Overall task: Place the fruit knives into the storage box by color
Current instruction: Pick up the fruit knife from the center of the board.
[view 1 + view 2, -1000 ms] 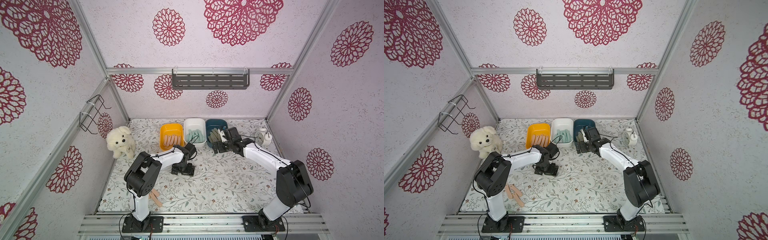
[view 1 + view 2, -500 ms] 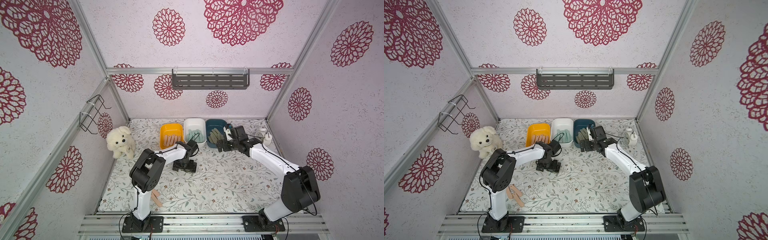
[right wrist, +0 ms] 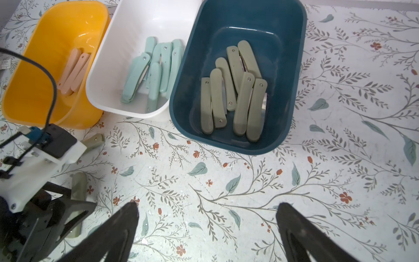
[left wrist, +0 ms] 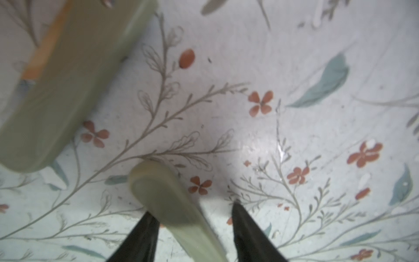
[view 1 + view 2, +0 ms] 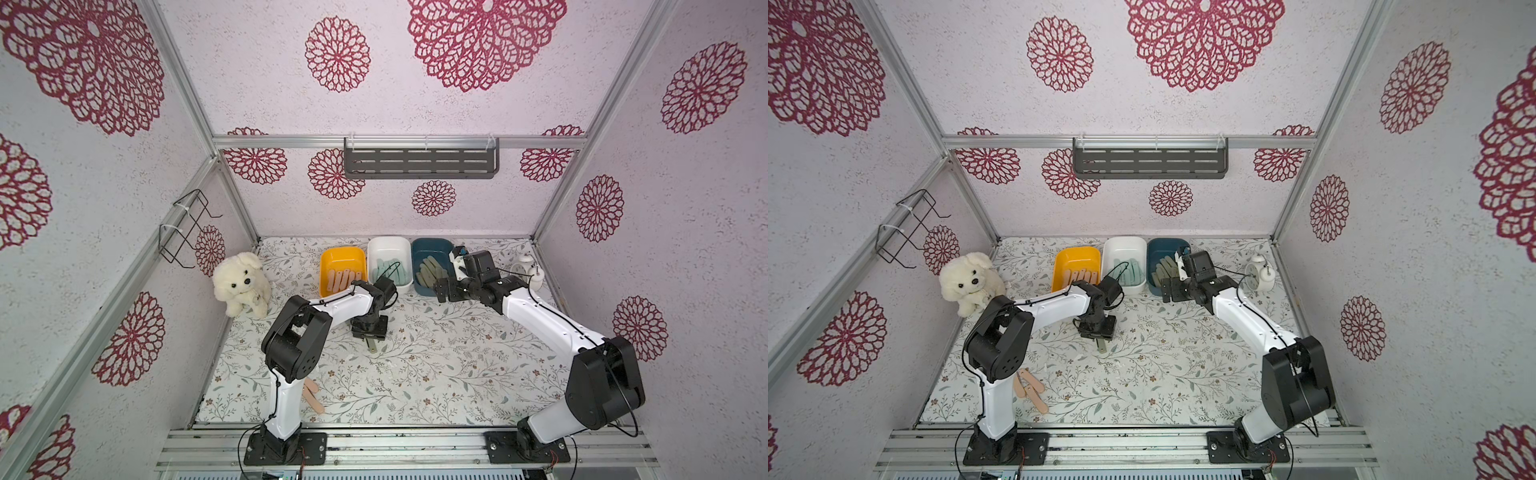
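Note:
My left gripper (image 5: 371, 340) points down at the table in front of the boxes. In the left wrist view its jaws stand either side of a sage-green fruit knife (image 4: 167, 204); the knife lies against one finger with a gap to the other, and I cannot tell if it is clamped. A second sage-green knife (image 3: 93, 140) lies nearby. My right gripper (image 3: 207, 209) is open and empty in front of the blue storage box (image 3: 283, 68), which holds several sage-green knives (image 3: 235, 90). The white box (image 3: 127, 22) holds mint knives and the yellow box (image 3: 45, 34) holds peach ones. Peach knives (image 5: 313, 395) lie by the left arm's base.
A white plush dog (image 5: 243, 286) sits at the left wall. An alarm clock (image 5: 1258, 276) and a small white bottle (image 5: 537, 278) stand at the back right. The three boxes line the back edge of the flowered table (image 5: 436, 374).
The left jaws have narrowed around the sage-green knife. The left arm's elbow has shifted slightly to the right. The right arm has barely moved and stays open.

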Robot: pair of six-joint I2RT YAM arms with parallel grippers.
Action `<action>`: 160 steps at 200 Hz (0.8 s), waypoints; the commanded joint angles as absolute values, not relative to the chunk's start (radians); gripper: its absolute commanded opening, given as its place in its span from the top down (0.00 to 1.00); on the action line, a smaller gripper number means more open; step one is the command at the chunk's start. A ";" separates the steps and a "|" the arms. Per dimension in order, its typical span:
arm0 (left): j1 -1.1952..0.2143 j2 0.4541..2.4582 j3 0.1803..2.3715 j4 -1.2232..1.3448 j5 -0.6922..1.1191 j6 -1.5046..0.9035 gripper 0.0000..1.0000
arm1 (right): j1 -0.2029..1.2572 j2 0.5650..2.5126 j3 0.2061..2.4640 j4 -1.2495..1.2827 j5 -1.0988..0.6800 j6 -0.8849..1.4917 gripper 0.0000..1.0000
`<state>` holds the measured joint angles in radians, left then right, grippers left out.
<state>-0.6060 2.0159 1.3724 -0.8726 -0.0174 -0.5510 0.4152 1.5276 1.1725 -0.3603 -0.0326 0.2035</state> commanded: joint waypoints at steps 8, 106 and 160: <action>-0.601 2.084 1.333 -0.819 -0.029 -0.546 0.54 | 0.411 1.490 1.161 -0.348 -0.051 0.218 0.01; -0.583 2.164 1.402 -0.840 -0.062 -0.508 0.59 | 0.407 1.470 1.141 -0.347 -0.048 0.229 0.01; -0.586 2.109 1.365 -0.845 -0.060 -0.523 0.75 | 0.406 1.462 1.136 -0.344 -0.040 0.237 0.01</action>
